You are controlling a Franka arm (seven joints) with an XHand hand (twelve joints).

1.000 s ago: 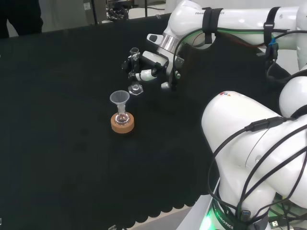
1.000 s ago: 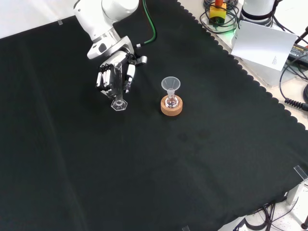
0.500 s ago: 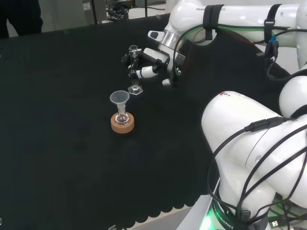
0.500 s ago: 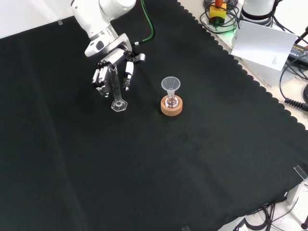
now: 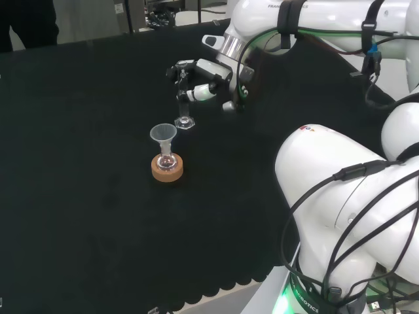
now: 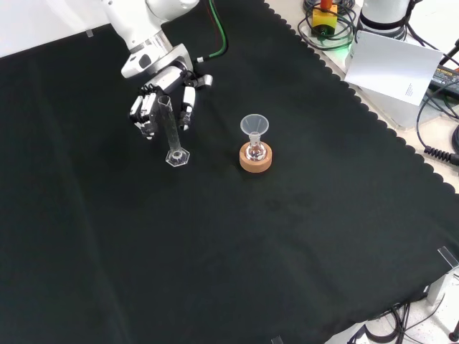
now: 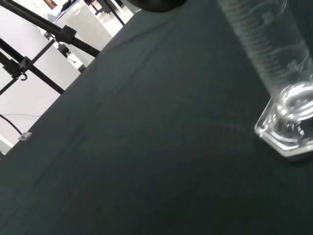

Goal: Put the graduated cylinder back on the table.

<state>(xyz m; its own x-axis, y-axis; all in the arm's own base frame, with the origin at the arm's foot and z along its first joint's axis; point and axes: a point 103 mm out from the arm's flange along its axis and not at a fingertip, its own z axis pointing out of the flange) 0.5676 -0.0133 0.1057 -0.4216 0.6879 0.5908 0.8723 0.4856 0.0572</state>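
Note:
The clear graduated cylinder [image 5: 184, 112] stands upright on its hexagonal foot on the black cloth [image 5: 78, 196]. In the front view the cylinder [image 6: 172, 132] rises just in front of the hand [image 6: 172, 79]. The hand [image 5: 206, 69] hovers by the cylinder's upper end with fingers spread and relaxed, none curled round the glass. Up close, the wrist view shows the cylinder [image 7: 274, 54] with its foot flat on the cloth.
A small flask with a clear funnel [image 5: 163, 134] sits on a cork ring [image 5: 167, 169] close beside the cylinder; in the front view the funnel [image 6: 254, 125] and cork ring [image 6: 256, 160] lie to the cylinder's right. The arm's white links [image 5: 340, 196] stand at the right.
The hand has let go of the cylinder, spread its fingers and risen away from it. The cylinder stays standing in the same spot.

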